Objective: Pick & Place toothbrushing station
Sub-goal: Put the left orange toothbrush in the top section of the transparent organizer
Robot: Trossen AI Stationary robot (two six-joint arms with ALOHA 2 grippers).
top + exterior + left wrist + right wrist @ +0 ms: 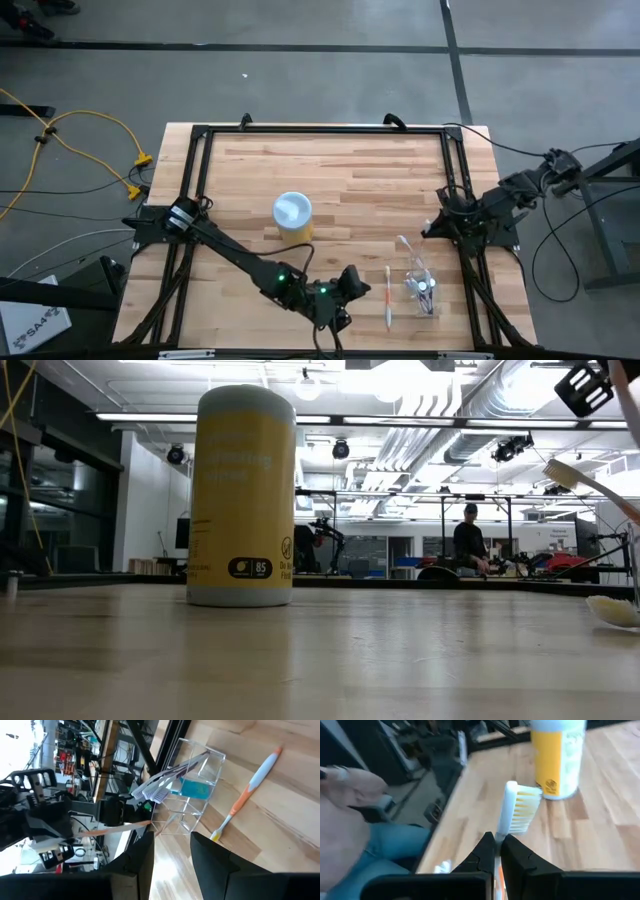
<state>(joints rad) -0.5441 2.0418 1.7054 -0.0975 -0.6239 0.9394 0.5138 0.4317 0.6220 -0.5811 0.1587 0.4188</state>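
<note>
— Starting at the right gripper (498, 840): what are its jaws doing?

— They are pinched together on the neck of a toothbrush (512, 807). The white head with pale bristles sticks out just past the fingertips, held in the air above the table (350, 160), on its right side.

— What lies beyond it?

— A yellow canister (559, 757) stands upright near the middle of the table, well apart from the brush. Off the table's edge, a person (380, 850) in blue trousers shows in the right wrist view.

— And the left gripper (172, 837)?

— Its jaws stand apart with nothing between them. It is held in the air at the near edge of the table, pointing toward the rest of the set.

— How close is that?

— A clear holder (192, 785) lies straight ahead of the parted fingers, near but not touching. Several brush heads (155, 792) poke out of its mouth, and something teal (195, 788) shows inside. I cannot tell whether the holder is upright or tipped.

— Anything beside it?

— An orange toothbrush (240, 802) lies flat on the wood just beside the holder, between it and the left gripper in the high view.
</note>
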